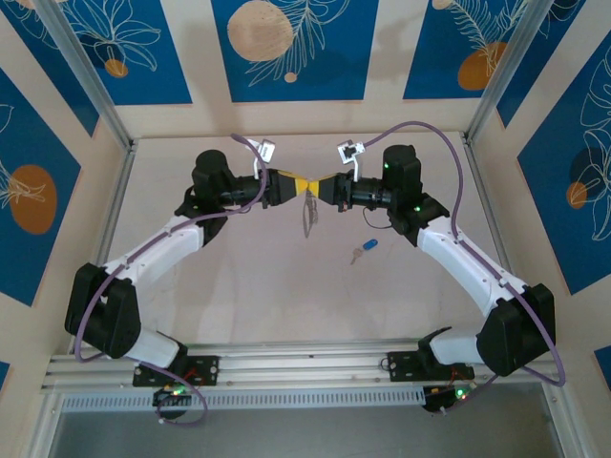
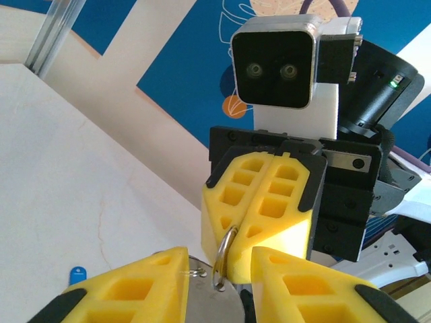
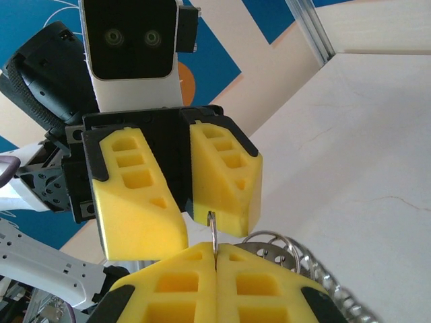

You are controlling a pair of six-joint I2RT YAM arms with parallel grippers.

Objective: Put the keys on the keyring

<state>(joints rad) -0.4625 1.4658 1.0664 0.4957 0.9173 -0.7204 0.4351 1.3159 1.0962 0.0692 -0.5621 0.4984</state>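
My right gripper [image 1: 321,188] is shut on a thin silver ring [image 3: 213,232] of the keyring, holding it edge-on above the table. The keyring's metal plate and chain [image 3: 316,272] [image 1: 308,218] hang beside my right fingers [image 3: 269,282] and dangle below both grippers. My left gripper [image 1: 294,185] faces the right one tip to tip and is open, its yellow fingers [image 2: 135,286] either side of the ring's end [image 2: 224,259] without closing on it. The key with the blue head [image 1: 364,250] lies on the table, also seen in the left wrist view [image 2: 77,274].
Both arms reach inward from the near rail [image 1: 305,363] and meet at mid-table. The pale tabletop [image 1: 258,296] is bordered by aluminium posts [image 1: 86,76] and blue patterned walls [image 1: 286,48].
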